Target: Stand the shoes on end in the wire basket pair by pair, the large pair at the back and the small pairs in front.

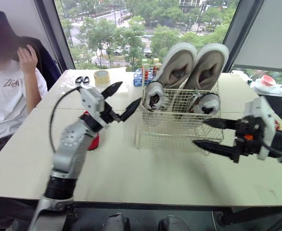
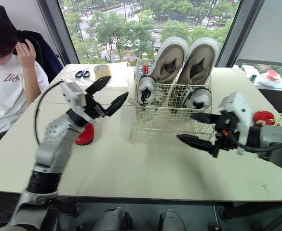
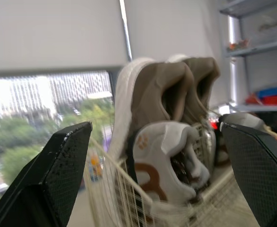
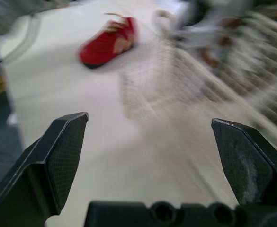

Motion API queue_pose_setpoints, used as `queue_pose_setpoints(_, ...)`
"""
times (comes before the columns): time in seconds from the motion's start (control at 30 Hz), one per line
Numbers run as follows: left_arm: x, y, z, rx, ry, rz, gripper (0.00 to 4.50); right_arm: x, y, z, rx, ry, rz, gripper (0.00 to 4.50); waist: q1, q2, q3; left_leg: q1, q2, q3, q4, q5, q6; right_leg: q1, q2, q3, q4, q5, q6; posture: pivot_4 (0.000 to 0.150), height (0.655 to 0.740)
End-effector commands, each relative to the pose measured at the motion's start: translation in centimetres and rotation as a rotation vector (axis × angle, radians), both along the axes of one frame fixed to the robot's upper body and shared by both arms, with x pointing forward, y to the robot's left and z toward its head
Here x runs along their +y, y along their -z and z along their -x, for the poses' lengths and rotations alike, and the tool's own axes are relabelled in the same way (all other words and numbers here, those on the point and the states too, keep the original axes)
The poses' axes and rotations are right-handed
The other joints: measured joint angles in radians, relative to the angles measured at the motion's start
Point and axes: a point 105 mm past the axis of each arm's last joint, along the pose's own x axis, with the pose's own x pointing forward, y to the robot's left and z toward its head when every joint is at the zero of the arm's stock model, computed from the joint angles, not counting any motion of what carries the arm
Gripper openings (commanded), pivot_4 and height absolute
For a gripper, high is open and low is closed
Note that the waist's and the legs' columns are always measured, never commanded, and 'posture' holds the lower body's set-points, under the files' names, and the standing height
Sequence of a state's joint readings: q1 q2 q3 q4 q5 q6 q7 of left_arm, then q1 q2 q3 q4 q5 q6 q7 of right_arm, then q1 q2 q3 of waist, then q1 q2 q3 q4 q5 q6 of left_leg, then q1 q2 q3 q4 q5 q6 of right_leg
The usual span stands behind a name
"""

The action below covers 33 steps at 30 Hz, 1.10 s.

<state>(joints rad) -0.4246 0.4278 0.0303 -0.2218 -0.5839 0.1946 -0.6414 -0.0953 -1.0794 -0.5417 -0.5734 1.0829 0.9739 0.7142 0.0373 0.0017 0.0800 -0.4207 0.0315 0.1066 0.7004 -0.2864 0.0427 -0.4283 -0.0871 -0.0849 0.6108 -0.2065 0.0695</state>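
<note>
Left eye view gives you the basket [image 1: 179,134] standing near the middle of the surface [image 1: 131,178]. 2 large shoes [image 1: 194,65], grey with white soles, stand on end along its back, toes down, leaning on the rear wire and rising well above the rim. In front of them 2 small shoes, grey and white, sit inside the basket too, 1 at the left end [image 1: 153,96] and 1 at the right end [image 1: 208,103].

Your left pincer [image 1: 130,92] hangs above the surface just beside the basket's left side, its 2 fingers spread wide and holding nothing, tips aimed at the left small shoe. In the left wrist view both pairs show between those parted fingers [image 3: 58,175].

Your right pincer [image 1: 199,132] hovers at the basket's front right corner, fingers also apart and empty. Whether a tip touches the wire, you cannot tell.

1 red shoe [image 2: 85,134] lies flat on the surface to the left of the basket, outside it, partly hidden behind the left arm; the right wrist view shows it blurred.

At the far left of the surface lie scissors [image 1: 82,80] and a tape roll [image 1: 101,77]. A person [image 1: 8,86] sits at the left edge, 1 hand raised to the head.
</note>
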Motion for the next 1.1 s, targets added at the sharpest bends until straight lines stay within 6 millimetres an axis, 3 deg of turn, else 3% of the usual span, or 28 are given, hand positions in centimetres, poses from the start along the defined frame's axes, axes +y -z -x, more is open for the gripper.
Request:
queue_pose_setpoints(0.03, 1.1, 0.6, 2.6, 0.192, 0.195, -0.046, 4.45, -3.1, -2.4, -0.5, -0.096, 0.133, 0.01, 4.5, -0.002, 0.001, -0.002, 0.001, 0.0, 0.0, 0.0, 0.0, 0.0, 0.0, 0.0, 0.0, 0.0, 0.0, 0.0, 0.0, 0.74)
queue_pose_setpoints(0.27, 0.8, 3.9, 6.9, 0.425, 0.465, -0.229, 4.45, -10.8, -2.5, -2.6, -0.135, 0.492, 0.081, 4.5, 0.002, 0.003, -0.005, 0.002, 0.0, 0.002, 0.0, 0.0, -0.001, 0.001, 0.0, 0.002, 0.001, -0.003, 0.0, 0.0, 0.74)
queue_pose_setpoints(0.37, 0.0, 4.7, 7.7, 0.456, 0.542, -0.283, 4.45, -15.1, -0.8, -4.0, -0.11, 0.697, 0.149, 4.5, 0.001, 0.003, -0.008, 0.003, -0.001, 0.002, 0.0, 0.0, -0.001, 0.001, 0.0, 0.002, 0.001, -0.003, 0.0, 0.0, 0.74)
queue_pose_setpoints(0.57, -1.2, 5.4, 8.2, 0.451, 0.609, -0.325, 4.45, -20.9, 3.1, -6.8, -0.023, 0.995, 0.226, 4.5, -0.025, 0.01, -0.013, 0.004, -0.002, 0.004, -0.001, 0.0, -0.001, 0.001, 0.0, 0.004, 0.001, -0.003, 0.0, 0.0, 0.74)
queue_pose_setpoints(0.83, -1.6, 5.0, 8.0, 0.424, 0.584, -0.314, 4.45, -24.6, 6.8, -9.3, 0.038, 1.171, 0.251, 4.5, -0.049, 0.013, -0.014, 0.006, -0.003, 0.004, -0.003, 0.001, -0.002, 0.002, 0.002, 0.006, 0.003, -0.004, 0.003, 0.0, 0.74)
queue_pose_setpoints(1.1, -1.9, 4.7, 8.4, 0.422, 0.57, -0.318, 4.45, -24.8, 9.6, -10.7, 0.118, 1.2, 0.216, 4.5, -0.056, 0.013, -0.015, 0.008, -0.003, 0.004, -0.003, 0.002, -0.004, 0.002, 0.003, 0.008, 0.003, -0.004, 0.003, 0.0, 0.74)
